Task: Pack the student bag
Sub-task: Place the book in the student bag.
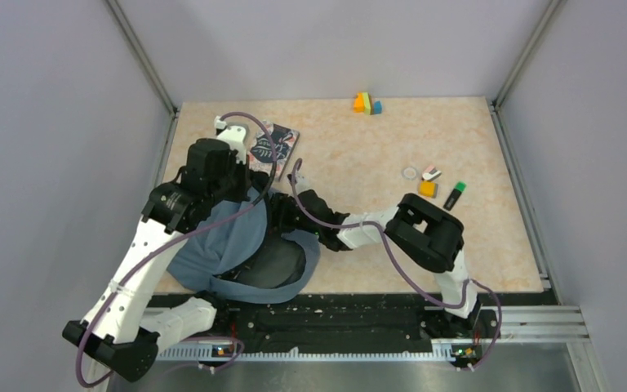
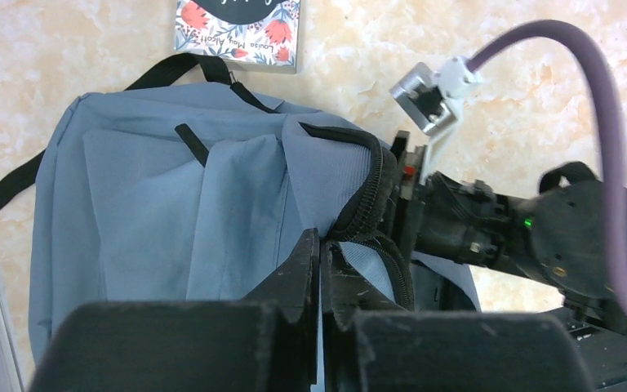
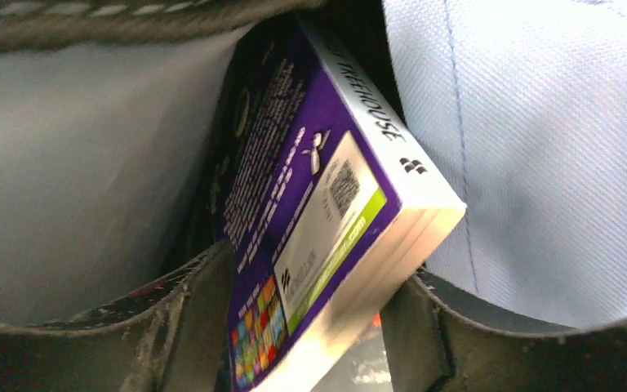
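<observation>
Marbled tabletop [image 1: 359, 147], student bag [image 1: 229, 237] near-left corner

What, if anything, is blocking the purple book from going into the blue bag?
Nothing visible. The book sits inside the bag, the right gripper around it, while the left gripper pinches the rim open.
</observation>
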